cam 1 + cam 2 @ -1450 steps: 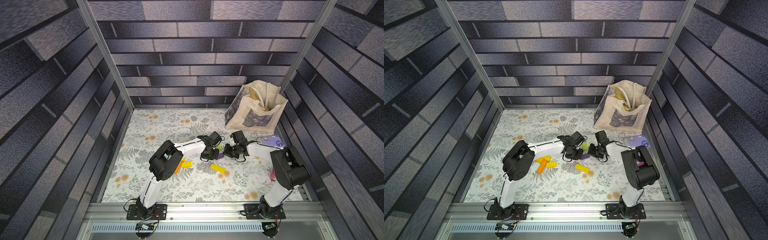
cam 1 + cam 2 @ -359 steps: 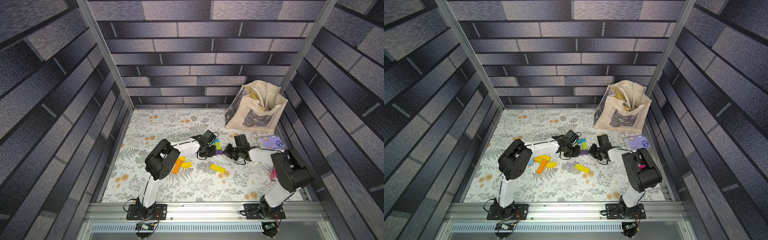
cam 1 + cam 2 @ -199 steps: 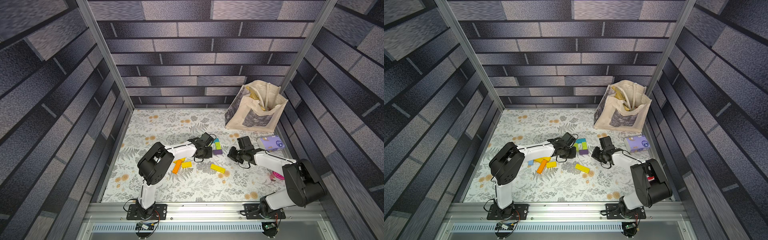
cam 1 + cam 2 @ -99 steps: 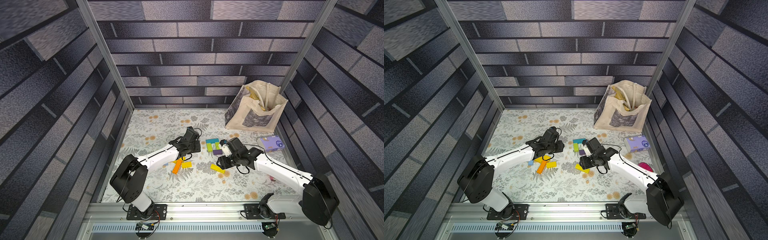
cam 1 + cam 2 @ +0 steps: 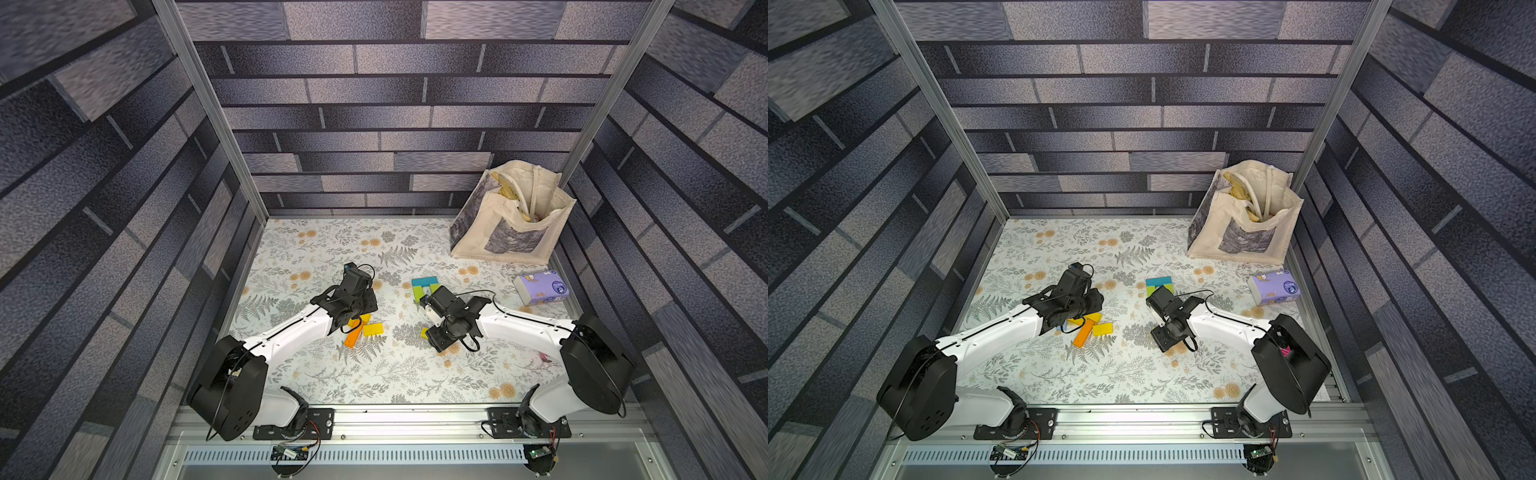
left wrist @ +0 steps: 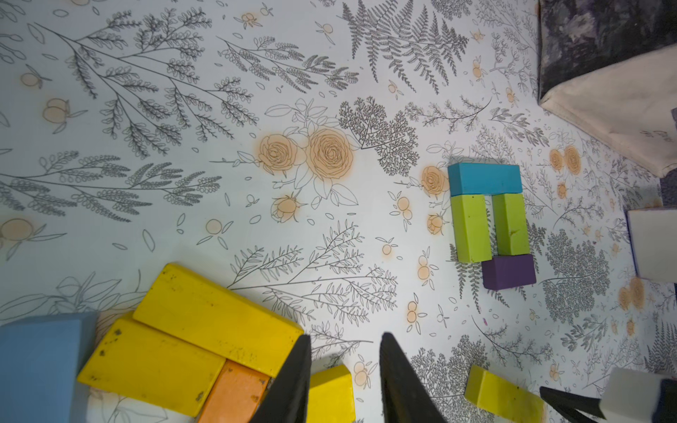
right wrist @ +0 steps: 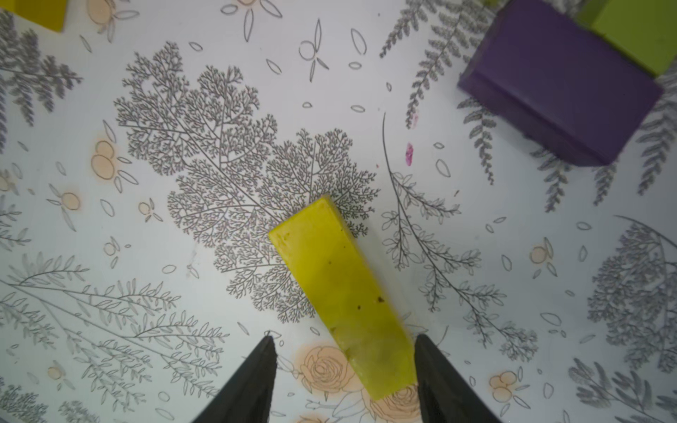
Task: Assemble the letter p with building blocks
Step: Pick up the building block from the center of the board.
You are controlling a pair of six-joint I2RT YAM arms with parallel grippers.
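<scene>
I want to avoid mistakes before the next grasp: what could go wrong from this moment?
1. The yellow-green block lies slanted between the open jaws of the right gripper, closer to one side; closing may twist it.
2. The left gripper, also open, hangs close to the small yellow block and the orange block; going down, it may knock them.

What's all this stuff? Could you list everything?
Teal block: one, teal, letter's far end.
Lime green blocks: two, lime, abreast against it.
Purple block: one, purple, one lime block's near end.
Yellow blocks: four, yellow; three piled, one apart.
Orange block: one, orange, pile.
Light blue block: one, light blue, pile.
Tote bag: one, cream, far corner.
Tissue pack: one, lilac, near bag.
Left gripper: one, black, by pile.
Right gripper: one, black, astride lone yellow block.
</scene>
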